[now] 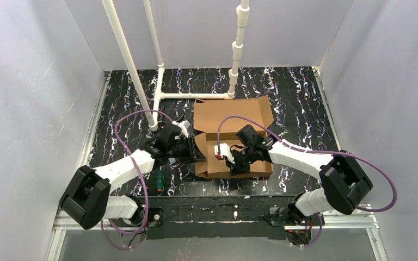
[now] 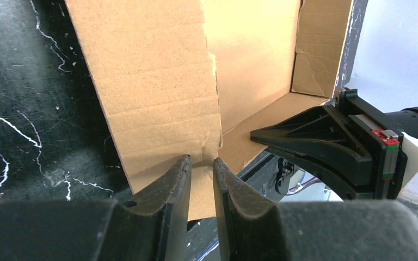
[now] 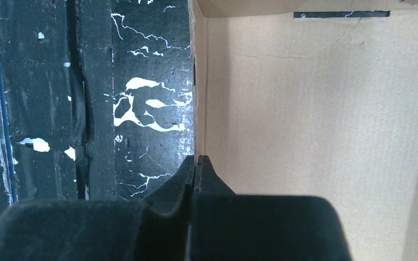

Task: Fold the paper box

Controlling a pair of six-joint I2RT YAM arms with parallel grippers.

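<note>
Top external view: the paper box (image 1: 234, 115), brown cardboard and half-formed with its lid flap open at the back, sits mid-tabletop (image 1: 294, 103) between both arms. Right wrist view: the right gripper (image 3: 196, 159) is pressed together on a thin box wall, seen edge-on. Left wrist view: the left gripper (image 2: 201, 161) shows a narrow gap at a box corner; whether it pinches cardboard cannot be told.
</note>
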